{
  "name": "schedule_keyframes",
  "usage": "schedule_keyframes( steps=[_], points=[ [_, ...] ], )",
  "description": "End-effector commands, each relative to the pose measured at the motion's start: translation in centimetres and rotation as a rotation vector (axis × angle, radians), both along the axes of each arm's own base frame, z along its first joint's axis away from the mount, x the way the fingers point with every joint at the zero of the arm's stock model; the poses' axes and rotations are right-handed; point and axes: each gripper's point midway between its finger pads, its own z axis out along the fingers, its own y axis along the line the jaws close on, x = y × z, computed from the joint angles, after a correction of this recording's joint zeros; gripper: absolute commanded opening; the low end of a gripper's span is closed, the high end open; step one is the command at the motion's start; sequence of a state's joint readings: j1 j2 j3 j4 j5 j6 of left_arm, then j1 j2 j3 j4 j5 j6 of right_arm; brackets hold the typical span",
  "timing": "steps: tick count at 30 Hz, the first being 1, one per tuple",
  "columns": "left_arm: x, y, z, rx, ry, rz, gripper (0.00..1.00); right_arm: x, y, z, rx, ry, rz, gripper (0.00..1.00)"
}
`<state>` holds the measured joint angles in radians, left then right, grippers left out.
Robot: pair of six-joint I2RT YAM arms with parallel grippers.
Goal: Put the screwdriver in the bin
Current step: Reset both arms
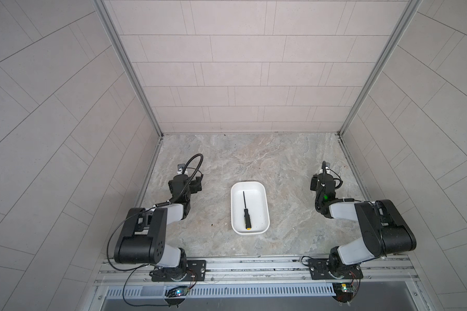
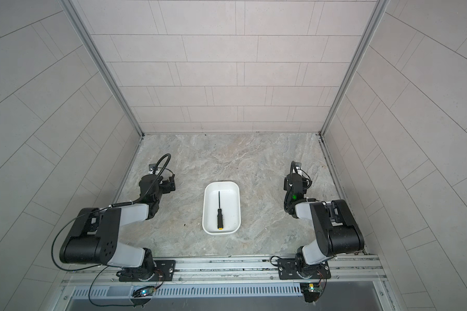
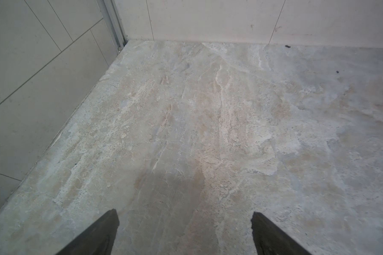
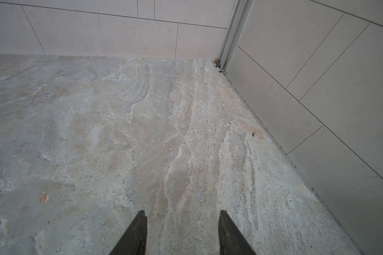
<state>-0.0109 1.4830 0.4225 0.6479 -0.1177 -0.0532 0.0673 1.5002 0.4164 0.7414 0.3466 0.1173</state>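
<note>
Screwdriver point(image 1: 246, 211): I see it lying flat inside the bin in both top views, shaft pointing toward the back wall, yellow-orange cap at the end nearest my arm bases.
Bin point(image 1: 264, 204): it sits on the tabletop point(image 1: 286, 237) between my 2 grippers, well apart from each; the low rim keeps the tool from rolling out.
Left gripper point(image 3: 185, 234): I read its jaws as standing wide apart with only bare marble between them; it has hold of nothing. The bin lies off to its inner side, outside its wrist view.
Right gripper point(image 4: 182, 231): jaws parted, though narrower than the left, and nothing is between them. The bin lies to its inner side, out of this wrist view as well.
Arm posture: I judge both arms are parked to either side so the bin is unobstructed from above.
Task status: I judge it done, since the tool rests wholly within the rim and neither gripper touches it.
</note>
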Motion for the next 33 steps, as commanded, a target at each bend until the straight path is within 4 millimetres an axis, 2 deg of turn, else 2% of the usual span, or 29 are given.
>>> schedule_keyframes(
  steps=[1,10,13,14,16,17,33],
  points=[
    [1.22,0.63,1.23,-0.001,-0.054,0.033,1.0,-0.02,0.2,-0.16,-0.016,0.004,0.013,0.48],
    [1.54,0.64,0.34,0.016,-0.033,0.034,1.0,0.01,0.19,-0.13,-0.015,0.002,0.013,0.51],
    [1.48,0.62,0.36,0.019,-0.029,0.034,1.0,0.0,0.17,-0.14,-0.016,0.003,0.012,0.57],
    [1.46,0.56,0.49,0.019,-0.038,0.033,1.0,-0.02,0.2,-0.16,-0.016,0.004,0.013,0.65],
    [1.37,0.38,0.69,0.024,-0.043,0.029,1.0,-0.04,0.18,-0.19,-0.016,0.005,0.013,0.93],
    [1.32,0.39,0.85,0.029,-0.048,0.029,1.0,-0.03,0.14,-0.16,-0.016,0.004,0.011,0.99],
    [1.36,0.15,0.82,0.043,-0.042,0.026,1.0,-0.01,0.18,-0.16,-0.018,0.005,0.01,0.99]
  ],
)
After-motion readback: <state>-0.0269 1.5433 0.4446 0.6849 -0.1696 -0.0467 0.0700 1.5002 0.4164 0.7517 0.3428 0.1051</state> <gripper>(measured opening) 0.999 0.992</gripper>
